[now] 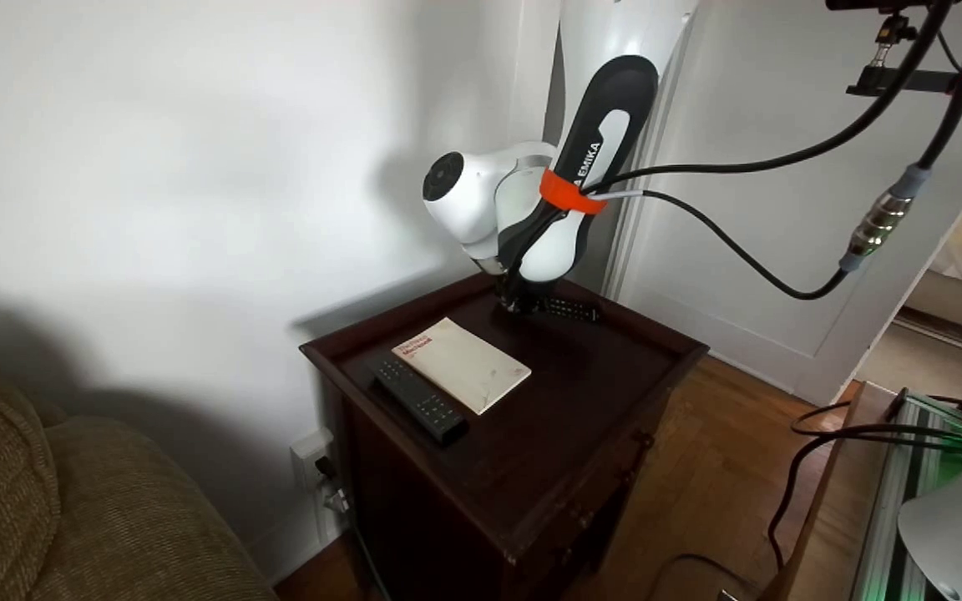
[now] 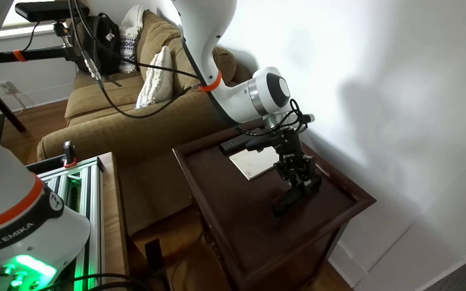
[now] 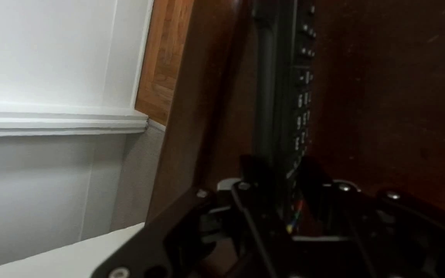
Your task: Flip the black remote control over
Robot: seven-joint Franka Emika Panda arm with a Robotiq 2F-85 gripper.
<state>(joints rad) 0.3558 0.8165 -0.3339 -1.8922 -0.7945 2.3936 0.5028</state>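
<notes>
Across the desk, apart from the booklet, your fingers pinch the black remote control, tipped edgewise: likely half-flipped, laydown and release remaining.

The sofa and cushions suggest a home.

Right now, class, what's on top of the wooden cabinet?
On the wooden cabinet lie a pale booklet and, beside it, another remote. The gripper holds the black remote control, tilted; whether it touches wood is unclear. Anything under the booklet is covered.
</notes>
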